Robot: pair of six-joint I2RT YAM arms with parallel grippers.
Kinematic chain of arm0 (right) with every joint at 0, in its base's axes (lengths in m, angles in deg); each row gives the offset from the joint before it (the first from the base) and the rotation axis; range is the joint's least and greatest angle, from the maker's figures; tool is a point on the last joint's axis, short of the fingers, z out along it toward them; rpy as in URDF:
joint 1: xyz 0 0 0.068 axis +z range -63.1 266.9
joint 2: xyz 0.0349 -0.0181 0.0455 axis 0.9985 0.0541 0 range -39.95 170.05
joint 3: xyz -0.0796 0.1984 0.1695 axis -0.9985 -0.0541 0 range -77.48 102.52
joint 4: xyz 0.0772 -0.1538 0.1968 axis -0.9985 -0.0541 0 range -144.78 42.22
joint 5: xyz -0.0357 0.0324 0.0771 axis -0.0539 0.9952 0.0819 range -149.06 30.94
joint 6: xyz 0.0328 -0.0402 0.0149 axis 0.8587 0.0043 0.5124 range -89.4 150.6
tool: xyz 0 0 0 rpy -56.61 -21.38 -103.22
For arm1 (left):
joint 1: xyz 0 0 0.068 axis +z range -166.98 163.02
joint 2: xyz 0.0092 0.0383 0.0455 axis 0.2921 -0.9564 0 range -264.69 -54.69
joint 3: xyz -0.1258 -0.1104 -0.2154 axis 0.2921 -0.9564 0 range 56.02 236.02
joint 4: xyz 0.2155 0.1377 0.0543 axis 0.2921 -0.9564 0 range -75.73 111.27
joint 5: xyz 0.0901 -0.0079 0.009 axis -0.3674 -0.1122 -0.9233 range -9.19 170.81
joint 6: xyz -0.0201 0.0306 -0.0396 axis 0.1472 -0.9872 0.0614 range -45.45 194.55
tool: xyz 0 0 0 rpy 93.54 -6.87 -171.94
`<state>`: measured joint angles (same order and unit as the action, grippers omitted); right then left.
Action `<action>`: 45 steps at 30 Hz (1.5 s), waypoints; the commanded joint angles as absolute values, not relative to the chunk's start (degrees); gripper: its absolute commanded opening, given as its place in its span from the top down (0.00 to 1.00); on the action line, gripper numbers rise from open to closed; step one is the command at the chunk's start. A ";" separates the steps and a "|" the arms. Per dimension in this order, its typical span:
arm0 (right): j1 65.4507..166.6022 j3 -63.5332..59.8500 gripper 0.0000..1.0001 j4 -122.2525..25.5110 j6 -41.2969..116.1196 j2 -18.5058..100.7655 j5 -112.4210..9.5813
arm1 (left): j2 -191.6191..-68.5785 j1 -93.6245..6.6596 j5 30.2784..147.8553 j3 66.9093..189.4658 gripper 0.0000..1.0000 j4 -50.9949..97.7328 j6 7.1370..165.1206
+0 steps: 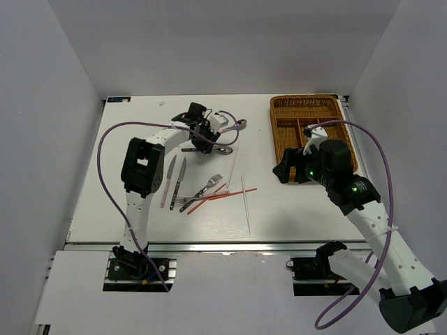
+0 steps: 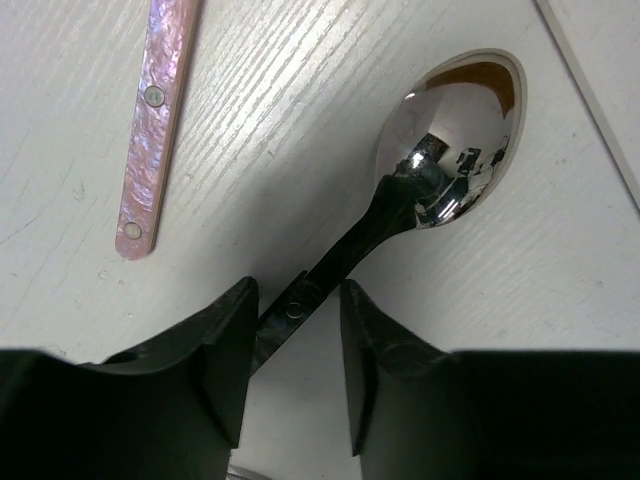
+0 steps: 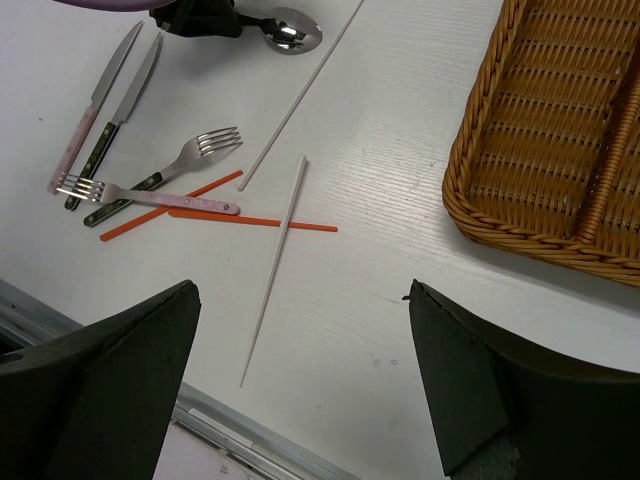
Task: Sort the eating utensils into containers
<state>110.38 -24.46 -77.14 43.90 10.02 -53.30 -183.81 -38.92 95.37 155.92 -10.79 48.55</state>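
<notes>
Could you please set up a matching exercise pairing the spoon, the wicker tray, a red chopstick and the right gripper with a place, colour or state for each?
Things:
1. spoon
2. wicker tray
3. red chopstick
4. right gripper

Descriptions:
A. crosses a white chopstick
B. handle lies between the two sides of the left gripper
C. open, holding nothing
D. brown and woven

Pairs: 1-B, 2-D, 3-A, 4-C
</notes>
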 commanded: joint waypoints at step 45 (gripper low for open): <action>110.54 -22.90 0.11 -75.11 49.49 6.11 -63.36 | -171.15 -45.63 91.79 163.51 1.00 -6.52 67.59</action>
